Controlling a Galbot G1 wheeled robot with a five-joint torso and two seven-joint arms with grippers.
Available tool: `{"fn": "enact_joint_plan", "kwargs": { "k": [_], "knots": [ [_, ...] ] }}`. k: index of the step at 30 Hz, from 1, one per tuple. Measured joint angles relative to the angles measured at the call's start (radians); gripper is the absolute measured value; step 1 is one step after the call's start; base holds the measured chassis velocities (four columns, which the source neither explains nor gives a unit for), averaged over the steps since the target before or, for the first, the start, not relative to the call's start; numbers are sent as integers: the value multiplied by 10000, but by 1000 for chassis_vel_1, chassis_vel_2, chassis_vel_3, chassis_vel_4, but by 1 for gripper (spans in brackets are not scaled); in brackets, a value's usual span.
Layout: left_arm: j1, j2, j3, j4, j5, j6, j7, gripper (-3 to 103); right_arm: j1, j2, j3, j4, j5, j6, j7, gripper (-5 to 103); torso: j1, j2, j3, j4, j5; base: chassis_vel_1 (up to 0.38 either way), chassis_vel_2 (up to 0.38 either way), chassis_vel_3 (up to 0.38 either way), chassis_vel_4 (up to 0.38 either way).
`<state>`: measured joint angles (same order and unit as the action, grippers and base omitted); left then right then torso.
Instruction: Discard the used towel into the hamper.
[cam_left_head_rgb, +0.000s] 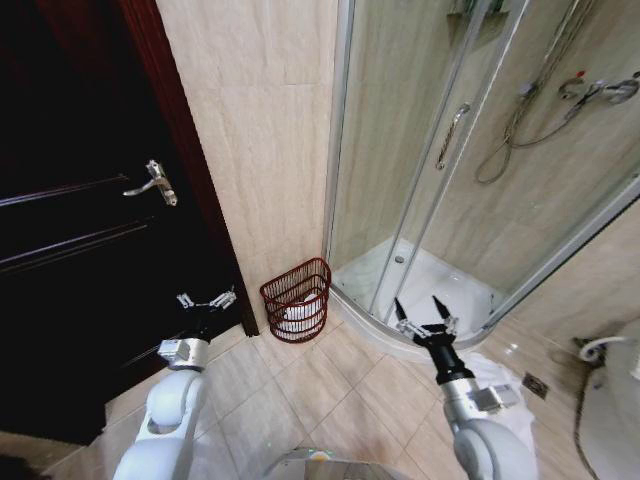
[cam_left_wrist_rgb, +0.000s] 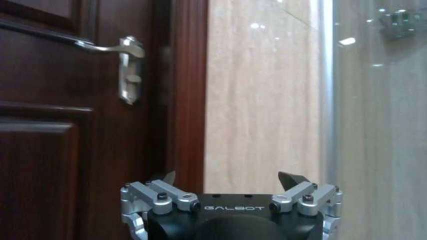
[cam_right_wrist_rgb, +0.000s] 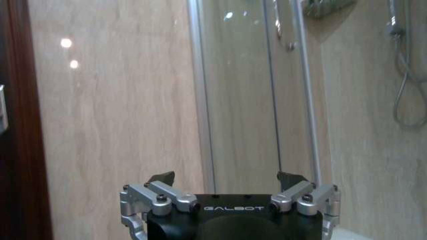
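The shower enclosure (cam_left_head_rgb: 470, 200) takes up the head view from 12 to 3 o'clock, with the dark door (cam_left_head_rgb: 80, 230) at 9. Between them, against the tiled wall near centre, stands the hamper (cam_left_head_rgb: 298, 300) — white cloth already lies in its bottom, probably the towel. A second white cloth (cam_left_head_rgb: 505, 395) lies on the floor at 4 o'clock, beside the right arm.

Judging from that, the drop looks done, or else a pickup of the floor cloth is next, calling for a reach down.

The left gripper (cam_left_head_rgb: 206, 300) hangs at 8 o'clock, the right gripper (cam_left_head_rgb: 424, 315) at 5 — both spread wide, holding and touching nothing.

Soft indoor light, glare spots on wall tiles (cam_right_wrist_rgb: 66, 43), dim door (cam_left_head_rgb: 60, 200).
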<state>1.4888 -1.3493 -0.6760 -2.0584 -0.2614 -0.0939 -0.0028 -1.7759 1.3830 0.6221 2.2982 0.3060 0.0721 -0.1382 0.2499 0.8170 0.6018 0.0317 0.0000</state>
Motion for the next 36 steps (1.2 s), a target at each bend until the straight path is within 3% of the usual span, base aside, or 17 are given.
{"fn": "enact_joint_plan", "kwargs": {
  "k": [5, 15, 36],
  "knots": [
    [60, 317, 441, -270, 90, 43, -31, 100, -686, -461, 178, 346, -56, 300, 496, 100, 0, 0, 0, 0, 1, 0, 0, 0, 0],
    [-162, 333, 788, -248, 306, 121, -76, 100, -168, 196, 686, 231, -1627, 560, 700, 100, 0, 0, 0, 1, 1, 0, 0, 0, 0],
    [-314, 581, 1597, -536, 543, 537, -185, 100, -198, 217, 962, -183, -1504, 892, 502, 100, 0, 0, 0, 0, 1, -10, -9, 8, 13]
  ]
}}
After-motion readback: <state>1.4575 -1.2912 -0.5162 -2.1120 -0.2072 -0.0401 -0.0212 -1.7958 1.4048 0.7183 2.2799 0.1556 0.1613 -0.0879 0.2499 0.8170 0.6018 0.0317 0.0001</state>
